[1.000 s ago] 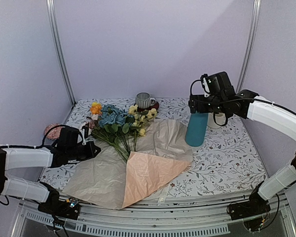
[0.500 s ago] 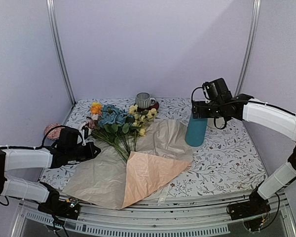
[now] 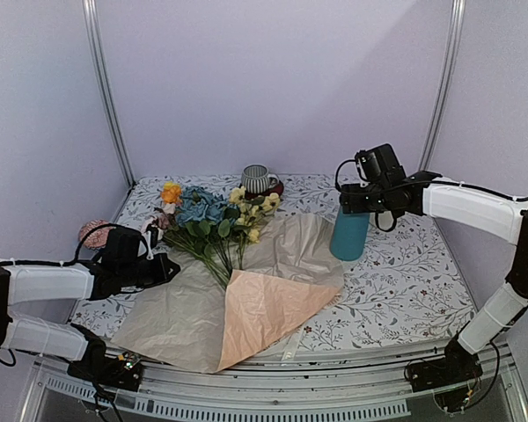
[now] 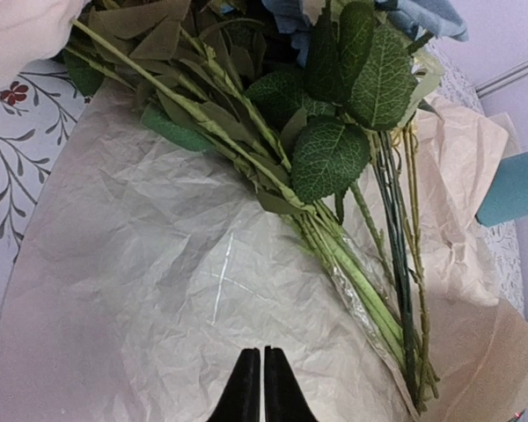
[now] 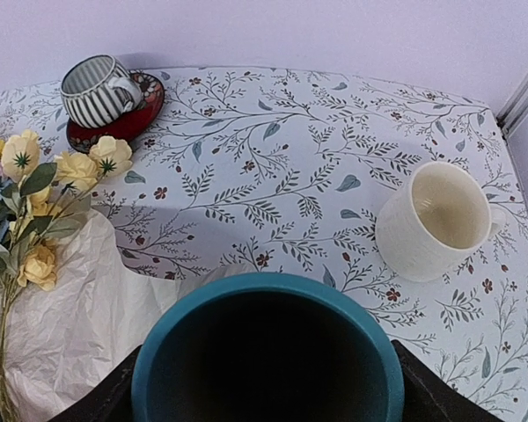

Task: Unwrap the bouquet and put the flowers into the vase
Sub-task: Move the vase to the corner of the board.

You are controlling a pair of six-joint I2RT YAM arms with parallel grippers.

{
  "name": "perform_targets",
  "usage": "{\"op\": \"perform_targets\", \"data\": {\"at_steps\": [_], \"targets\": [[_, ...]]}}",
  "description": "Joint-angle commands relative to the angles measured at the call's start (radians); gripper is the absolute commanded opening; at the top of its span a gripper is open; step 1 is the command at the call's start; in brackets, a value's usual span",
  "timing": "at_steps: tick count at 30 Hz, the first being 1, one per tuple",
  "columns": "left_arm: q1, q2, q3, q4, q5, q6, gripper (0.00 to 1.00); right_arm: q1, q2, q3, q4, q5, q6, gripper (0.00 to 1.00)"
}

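The bouquet lies unwrapped: the crinkled peach-pink paper (image 3: pixel 246 303) (image 4: pixel 158 290) is spread flat at the table's front. The flowers (image 3: pixel 213 220) lie across it, green stems (image 4: pixel 361 281) towards the near edge and blooms towards the back left. My left gripper (image 3: pixel 163 266) (image 4: pixel 254 352) is shut and empty, its tips just over bare paper to the left of the stems. The teal-blue vase (image 3: pixel 349 236) (image 5: pixel 266 283) stands upright right of the paper. My right gripper (image 3: pixel 356 204) (image 5: pixel 266 387) sits at its rim, one finger pressed against each side of the wall.
A striped grey cup (image 3: pixel 258 179) (image 5: pixel 95 88) on a red saucer stands at the back centre. A cream mug (image 3: pixel 385 214) (image 5: pixel 436 220) stands just behind and right of the vase. A pink object (image 3: pixel 94 232) lies at the far left edge.
My right gripper has come down and in over the vase's top, and its jaws have narrowed onto the wall. The left arm, paper and flowers have not moved.
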Motion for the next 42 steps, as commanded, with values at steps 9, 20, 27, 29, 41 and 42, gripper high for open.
{"op": "perform_targets", "data": {"at_steps": [9,20,27,29,41,42], "targets": [[-0.013,0.008,0.012,-0.010,0.005,0.006,0.06,-0.082,-0.083,-0.025,0.019,0.017,-0.025,0.67],[-0.014,0.008,0.016,-0.011,0.009,0.010,0.06,-0.275,-0.180,-0.113,0.038,0.012,-0.077,0.66],[-0.017,0.008,0.023,-0.011,0.012,0.009,0.06,-0.297,-0.181,-0.142,0.049,0.009,-0.078,0.74],[-0.018,0.008,0.022,-0.014,0.014,0.010,0.06,-0.297,-0.185,-0.140,0.045,0.007,-0.076,0.85],[-0.026,-0.017,0.025,-0.022,0.023,0.024,0.06,-0.210,-0.309,0.021,-0.192,0.076,-0.081,0.99],[-0.030,-0.020,0.027,-0.022,0.023,0.026,0.06,-0.203,-0.324,0.036,-0.214,0.086,-0.075,0.99]]}}
